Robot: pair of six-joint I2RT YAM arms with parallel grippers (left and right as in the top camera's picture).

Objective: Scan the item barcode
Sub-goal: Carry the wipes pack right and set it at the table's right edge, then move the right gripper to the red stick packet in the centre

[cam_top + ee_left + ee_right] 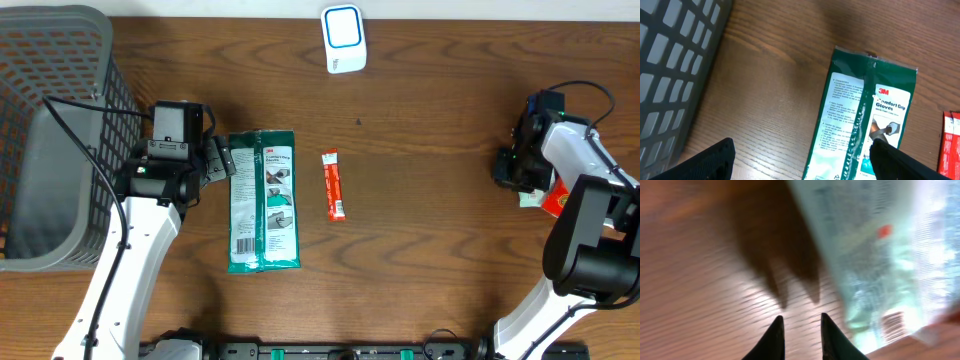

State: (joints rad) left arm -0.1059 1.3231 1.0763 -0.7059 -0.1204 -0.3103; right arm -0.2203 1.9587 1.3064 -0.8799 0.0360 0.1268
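**Overhead:** A brown wood-grain table (430,120) holds a white, rounded scanner (343,39) with a blue-outlined face at its far edge, centre. A grey plastic lattice basket (60,120) fills the left side. A glossy green glove packet (263,200) lies flat left of centre, its long side running near to far. A slim red-orange sachet (334,185) lies just to its right, apart from it. The left gripper (215,160) sits at the packet's far left corner. The right gripper (515,170) is low over the table near its right edge, beside a pale packet (530,198).

**Left wrist:** The left gripper (802,150) is spread wide and empty, one black fingertip over bare wood and the other over the glove packet (865,125). White print and a crimped centre seam show here. The basket (670,65) wall stands to the left, and the sachet (950,145) edge is at far right.

**Right wrist:** The view is blurred. The right gripper (801,330) has its dark pointed tips narrowly parted with only wood between them, grasping nothing. The pale packet (875,255) is translucent and crinkly, and lies just right of the tips. Its striped patch is too soft to read.
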